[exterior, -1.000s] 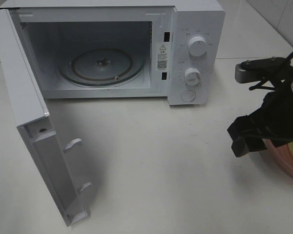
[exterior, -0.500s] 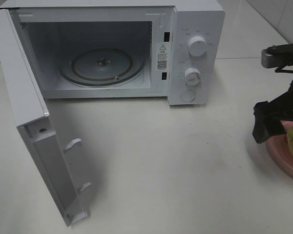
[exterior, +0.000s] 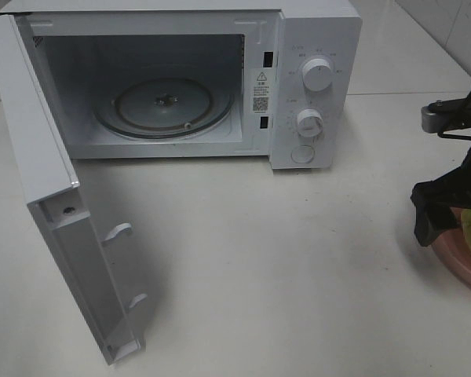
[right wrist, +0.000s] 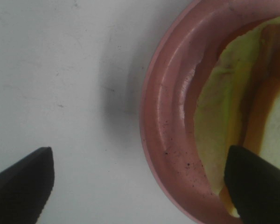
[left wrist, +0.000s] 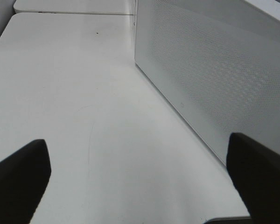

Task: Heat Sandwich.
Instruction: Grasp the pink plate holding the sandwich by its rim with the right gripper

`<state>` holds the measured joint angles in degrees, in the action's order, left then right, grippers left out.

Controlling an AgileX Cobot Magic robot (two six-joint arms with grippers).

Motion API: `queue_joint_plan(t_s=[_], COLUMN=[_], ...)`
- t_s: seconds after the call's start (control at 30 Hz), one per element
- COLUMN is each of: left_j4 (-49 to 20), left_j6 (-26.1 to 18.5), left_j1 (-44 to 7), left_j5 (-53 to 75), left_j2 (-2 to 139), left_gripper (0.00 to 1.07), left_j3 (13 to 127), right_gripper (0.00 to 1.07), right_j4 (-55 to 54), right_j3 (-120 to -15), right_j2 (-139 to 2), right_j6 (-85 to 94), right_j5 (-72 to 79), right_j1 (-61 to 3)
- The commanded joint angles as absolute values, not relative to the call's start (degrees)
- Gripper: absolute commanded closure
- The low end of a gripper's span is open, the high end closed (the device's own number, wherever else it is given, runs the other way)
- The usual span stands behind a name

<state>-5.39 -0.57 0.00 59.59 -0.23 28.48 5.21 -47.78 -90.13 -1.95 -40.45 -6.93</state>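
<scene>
Though marked, white tabletop (exterior: 298,259); tiled wall (exterior: 455,23)

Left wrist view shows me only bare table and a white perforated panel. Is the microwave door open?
Observer: Yes. The microwave door is swung wide, and the glass turntable inside is bare.
Operator: Where's the sandwich?
Observer: The sandwich lies on a pink plate, far right in the high camera's picture.
Operator: Does the right pincer have it?
Observer: No. The right pincer hangs open over the plate's rim, gripping nothing.
</scene>
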Motion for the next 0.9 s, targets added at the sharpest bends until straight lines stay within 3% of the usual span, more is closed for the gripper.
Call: queue_joint_plan(t_s=[0.03, 0.9], left_j4=[-5.8, -5.8], left_j6=[-0.6, -0.6], left_j1=[-0.2, -0.2], left_j5=[59.2, 59.2], left_j2=[-1.4, -1.4], left_gripper=[0.1, 0.1], left_j3=[28.3, 28.3], right_gripper=[0.15, 0.18], right_j4=[5.8, 8.3], right_j3=[-48.5, -51.6], right_j2=[-92.0, -105.7], right_j6=[-1.6, -2.5], right_j5=[-39.8, -34.8], right_j1=[-6.6, -6.6])
